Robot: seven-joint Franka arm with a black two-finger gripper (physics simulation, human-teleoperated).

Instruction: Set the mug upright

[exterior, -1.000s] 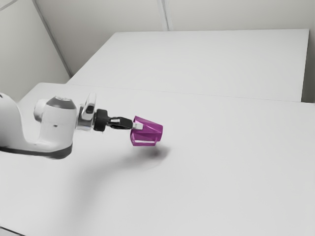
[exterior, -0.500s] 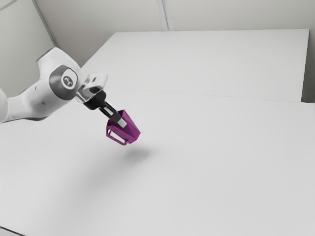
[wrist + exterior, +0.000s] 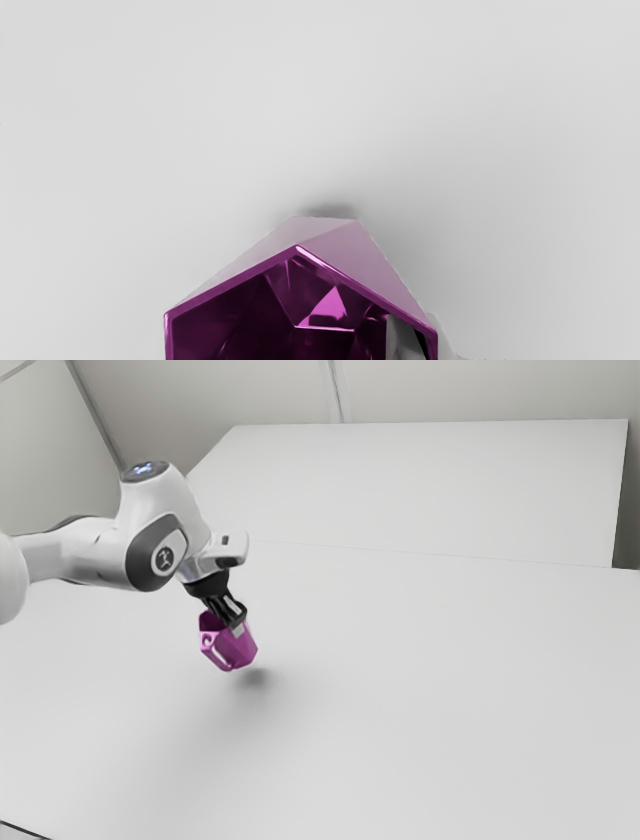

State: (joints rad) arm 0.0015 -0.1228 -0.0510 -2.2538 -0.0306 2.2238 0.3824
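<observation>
The purple faceted mug (image 3: 232,650) hangs tilted over the table, its mouth toward the exterior view's upper left and its base lower. Holding its wall near the rim is the black gripper (image 3: 238,628), slanting down from above. The handle is on the side toward the exterior view's lower left. In the wrist view the mug (image 3: 345,250) shows its open mouth and dark inside; the gripper (image 3: 426,337) has one finger inside the wall and the other outside, pinching it. The lower part of the mouth is cut off there.
The pale table (image 3: 420,690) spreads around the mug, with the mug's soft shadow just below its base. Behind lies another white surface (image 3: 420,480), backed by light walls.
My hand has swung from nearly level to pointing steeply down, carrying the mug toward the exterior view's left. The mug has turned from lying sideways to a more upright tilt.
</observation>
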